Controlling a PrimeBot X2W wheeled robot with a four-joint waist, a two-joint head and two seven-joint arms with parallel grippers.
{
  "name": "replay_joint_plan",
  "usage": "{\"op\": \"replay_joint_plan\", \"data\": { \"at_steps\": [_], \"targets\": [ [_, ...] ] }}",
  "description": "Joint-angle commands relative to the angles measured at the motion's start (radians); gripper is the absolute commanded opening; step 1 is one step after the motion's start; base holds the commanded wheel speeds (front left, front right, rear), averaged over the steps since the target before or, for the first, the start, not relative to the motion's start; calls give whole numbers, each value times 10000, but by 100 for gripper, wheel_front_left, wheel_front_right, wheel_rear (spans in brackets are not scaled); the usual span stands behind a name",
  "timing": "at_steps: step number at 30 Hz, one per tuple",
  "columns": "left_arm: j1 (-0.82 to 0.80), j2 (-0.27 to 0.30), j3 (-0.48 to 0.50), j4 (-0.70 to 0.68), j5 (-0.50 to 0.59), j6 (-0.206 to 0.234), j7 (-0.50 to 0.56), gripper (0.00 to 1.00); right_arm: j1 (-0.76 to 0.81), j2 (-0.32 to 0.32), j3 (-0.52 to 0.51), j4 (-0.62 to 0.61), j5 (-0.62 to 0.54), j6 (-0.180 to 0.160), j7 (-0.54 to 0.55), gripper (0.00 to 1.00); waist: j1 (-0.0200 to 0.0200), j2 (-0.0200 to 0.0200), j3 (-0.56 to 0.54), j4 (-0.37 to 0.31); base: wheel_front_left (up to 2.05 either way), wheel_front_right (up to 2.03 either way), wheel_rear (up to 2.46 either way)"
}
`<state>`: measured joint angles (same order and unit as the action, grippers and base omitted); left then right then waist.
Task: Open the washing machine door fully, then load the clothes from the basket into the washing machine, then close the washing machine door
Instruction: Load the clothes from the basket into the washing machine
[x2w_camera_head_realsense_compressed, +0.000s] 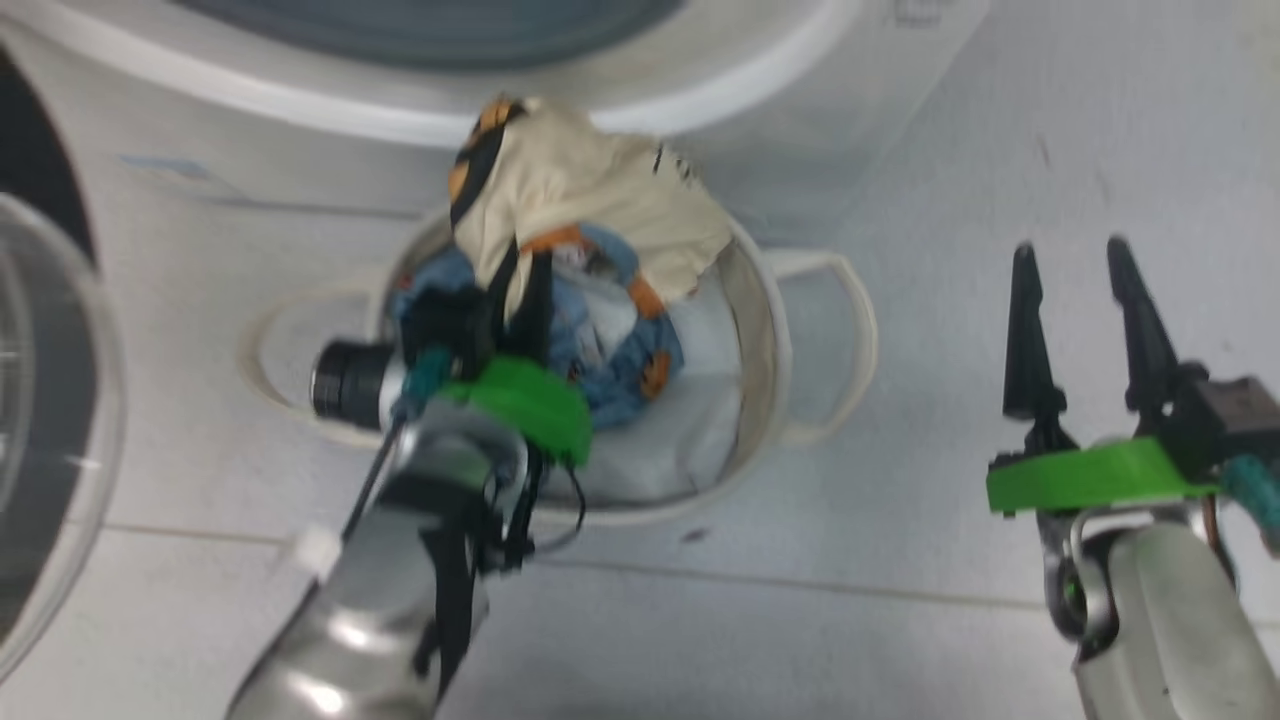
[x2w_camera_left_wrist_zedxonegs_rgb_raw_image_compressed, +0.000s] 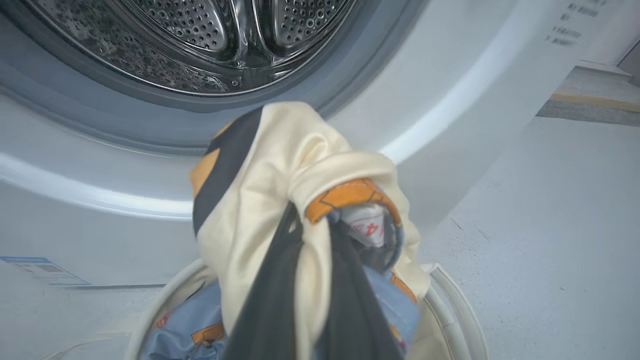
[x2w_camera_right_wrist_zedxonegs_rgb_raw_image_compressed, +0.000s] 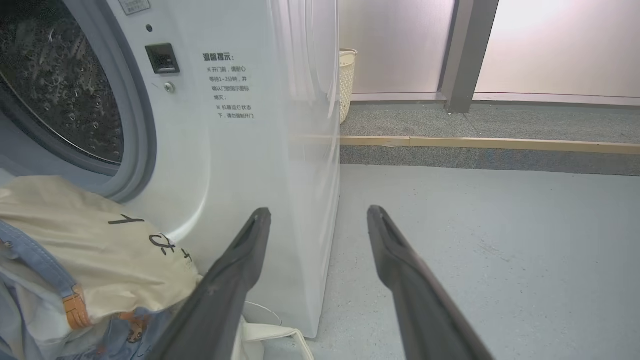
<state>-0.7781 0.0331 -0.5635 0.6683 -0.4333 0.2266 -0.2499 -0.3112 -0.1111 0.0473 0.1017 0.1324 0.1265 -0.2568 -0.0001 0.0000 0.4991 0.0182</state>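
Observation:
The basket (x2w_camera_head_realsense_compressed: 770, 340) stands on the floor right before the washing machine (x2w_camera_head_realsense_compressed: 300, 110), whose steel drum mouth (x2w_camera_left_wrist_zedxonegs_rgb_raw_image_compressed: 200, 40) is uncovered. The washing machine door (x2w_camera_head_realsense_compressed: 50, 420) is swung open at the far left. My left gripper (x2w_camera_head_realsense_compressed: 520, 290) is over the basket, shut on the clothes (x2w_camera_head_realsense_compressed: 590, 200). A bunch of cream fabric with orange and black trim (x2w_camera_left_wrist_zedxonegs_rgb_raw_image_compressed: 280, 165) is lifted above the rim (x2w_camera_left_wrist_zedxonegs_rgb_raw_image_compressed: 450, 300), between the dark fingers (x2w_camera_left_wrist_zedxonegs_rgb_raw_image_compressed: 270, 300). Blue fabric (x2w_camera_head_realsense_compressed: 620, 350) trails beneath it into the basket. My right gripper (x2w_camera_head_realsense_compressed: 1075, 260) hovers open over the floor to the basket's right, holding nothing.
The machine's white side panel (x2w_camera_right_wrist_zedxonegs_rgb_raw_image_compressed: 300, 175) sits just left of my right gripper (x2w_camera_right_wrist_zedxonegs_rgb_raw_image_compressed: 320, 215). Behind it stand a cream perforated bin (x2w_camera_right_wrist_zedxonegs_rgb_raw_image_compressed: 346, 82) and a raised kerb (x2w_camera_right_wrist_zedxonegs_rgb_raw_image_compressed: 475, 145) along the wall. Open grey floor (x2w_camera_right_wrist_zedxonegs_rgb_raw_image_compressed: 500, 250) lies to the right.

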Motion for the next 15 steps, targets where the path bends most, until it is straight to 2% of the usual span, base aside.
{"op": "replay_joint_plan", "data": {
  "at_steps": [1, 8, 15],
  "targets": [
    [449, 224, 518, -676, 329, -63, -116, 0, 310, 76, 144, -225, 81, 42, -49, 100, 1, 0, -1122, 499, 0, 0, 0],
    [2519, 193, 1811, -2802, 1446, -579, -117, 0, 1135, 336, 55, -59, 309, 42, -49, 100, 1, 0, -2569, 670, 0, 0, 0],
    [4250, 176, 2599, -3981, 1627, -881, -117, 0, 1830, 514, 48, 5, 455, 42, -49, 100, 1, 0, -3655, 605, 0, 0, 0]
  ]
}}
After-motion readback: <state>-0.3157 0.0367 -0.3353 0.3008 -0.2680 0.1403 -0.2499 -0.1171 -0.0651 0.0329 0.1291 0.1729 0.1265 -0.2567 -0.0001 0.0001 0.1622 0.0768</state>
